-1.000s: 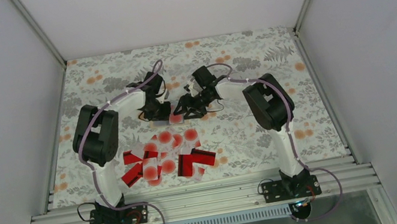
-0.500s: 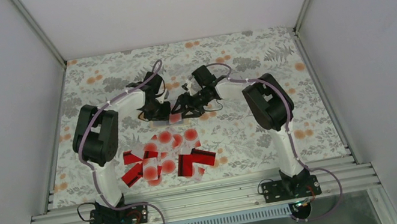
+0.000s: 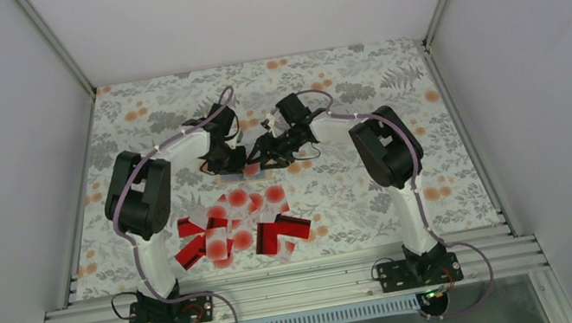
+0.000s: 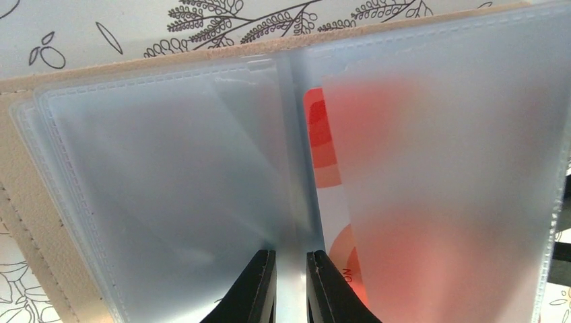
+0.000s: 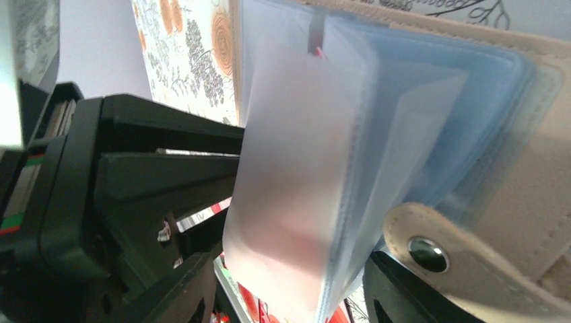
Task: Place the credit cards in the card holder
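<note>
— While the card holder (image 4: 135,188) gapes open, who has it?
— It's in my left hand (image 4: 289,259), pinched narrow on its spine (image 4: 293,168). One sleeve (image 5: 296,188) sits inside my right hand (image 5: 289,286); I cannot tell its grip. The credit cards (image 3: 241,226) lie nearer me than the holder.

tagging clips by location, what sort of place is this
Probably a robot data-collection cell, not a home: plain white panel walls box it in, the left arm and right arm are bolted to an aluminium rail, and a floral cloth lies under them.
</note>
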`<state>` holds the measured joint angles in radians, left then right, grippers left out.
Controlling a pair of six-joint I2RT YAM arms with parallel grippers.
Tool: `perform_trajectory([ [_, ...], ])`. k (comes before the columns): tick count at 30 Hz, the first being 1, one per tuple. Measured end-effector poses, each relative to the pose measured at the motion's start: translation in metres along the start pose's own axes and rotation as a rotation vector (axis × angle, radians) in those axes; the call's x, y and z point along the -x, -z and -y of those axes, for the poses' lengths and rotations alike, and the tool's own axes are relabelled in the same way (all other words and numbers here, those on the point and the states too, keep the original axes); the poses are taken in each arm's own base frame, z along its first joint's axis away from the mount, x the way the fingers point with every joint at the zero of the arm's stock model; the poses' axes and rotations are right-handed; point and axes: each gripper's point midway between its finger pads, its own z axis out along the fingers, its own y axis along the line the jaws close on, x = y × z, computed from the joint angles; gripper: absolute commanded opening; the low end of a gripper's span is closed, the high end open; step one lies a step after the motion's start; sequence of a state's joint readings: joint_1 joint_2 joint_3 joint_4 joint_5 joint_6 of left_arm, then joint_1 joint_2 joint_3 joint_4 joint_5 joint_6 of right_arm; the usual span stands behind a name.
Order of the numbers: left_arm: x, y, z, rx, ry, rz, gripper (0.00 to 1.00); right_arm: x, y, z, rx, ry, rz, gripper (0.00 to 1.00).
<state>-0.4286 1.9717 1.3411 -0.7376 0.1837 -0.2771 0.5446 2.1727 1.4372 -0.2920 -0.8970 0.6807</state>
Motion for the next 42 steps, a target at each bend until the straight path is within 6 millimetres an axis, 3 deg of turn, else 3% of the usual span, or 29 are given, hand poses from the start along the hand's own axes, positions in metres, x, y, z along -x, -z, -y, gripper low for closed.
perform_trajectory([
  [10,-0.004,0.004,-0.01,0.056,0.039,-0.001,0.14,-0.001,-0.001,0.011,-0.051,-0.017,0.002,0.35],
  [16,-0.005,0.003,-0.01,0.054,0.046,-0.001,0.14,-0.001,-0.003,0.014,-0.051,-0.022,0.0,0.31],
  [20,-0.005,0.003,-0.01,0.044,0.047,0.0,0.14,0.0,-0.005,0.014,-0.045,-0.025,-0.006,0.29],
  [25,-0.005,0.003,-0.009,0.03,0.052,-0.001,0.14,0.002,-0.008,0.009,-0.04,-0.014,-0.006,0.16],
  [30,-0.005,0.006,-0.006,0.017,0.057,-0.002,0.14,0.003,-0.009,0.007,-0.043,-0.011,-0.005,0.1],
  [36,-0.004,0.021,-0.003,0.007,0.055,0.02,0.14,0.003,-0.01,0.014,-0.069,-0.028,-0.007,0.04],
  [42,0.0,0.051,-0.012,0.028,0.071,0.076,0.16,0.004,-0.012,0.015,-0.082,-0.035,-0.013,0.11],
])
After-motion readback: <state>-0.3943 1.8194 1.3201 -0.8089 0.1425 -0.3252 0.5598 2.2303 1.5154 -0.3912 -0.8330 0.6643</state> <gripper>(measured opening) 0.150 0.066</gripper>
